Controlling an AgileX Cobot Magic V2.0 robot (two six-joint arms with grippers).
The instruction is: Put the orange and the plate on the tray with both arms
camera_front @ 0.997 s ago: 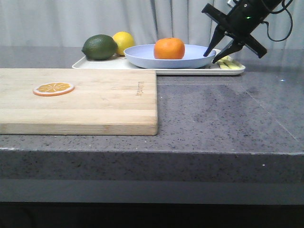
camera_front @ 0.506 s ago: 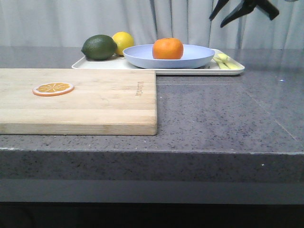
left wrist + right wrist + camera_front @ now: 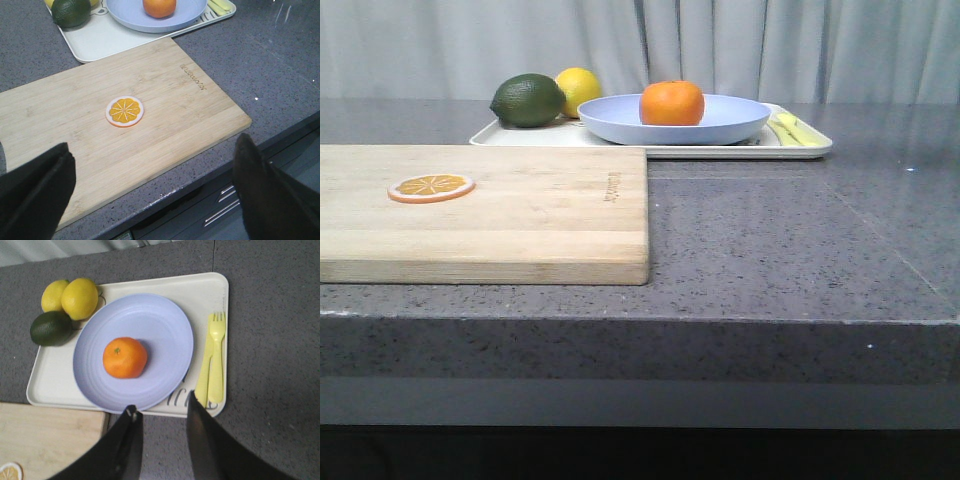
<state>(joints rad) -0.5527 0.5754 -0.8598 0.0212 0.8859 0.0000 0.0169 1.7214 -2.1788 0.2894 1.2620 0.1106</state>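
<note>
The orange (image 3: pixel 672 102) sits in the middle of the pale lavender-blue plate (image 3: pixel 730 122), and the plate rests on the cream-white tray (image 3: pixel 515 136) at the back of the counter. From above, the orange (image 3: pixel 125 357) lies on the plate (image 3: pixel 155 322), which covers the centre of the tray (image 3: pixel 200 290). My right gripper (image 3: pixel 161 405) hangs open high above the tray's near edge, holding nothing. My left gripper (image 3: pixel 154 147) is wide open over the counter's front edge, far from the tray (image 3: pixel 97 42). Neither gripper shows in the front view.
A wooden cutting board (image 3: pixel 520 210) with an orange slice (image 3: pixel 431 187) fills the front left. On the tray beside the plate are a dark green fruit (image 3: pixel 528 100), two lemons (image 3: pixel 80 297) and a yellow fork and knife (image 3: pixel 212 360). Drawers (image 3: pixel 225 210) lie below the counter edge.
My right gripper, open beside the plate's right rim a second ago, has lifted up and out of the front view. Plate and orange stay on the tray.
</note>
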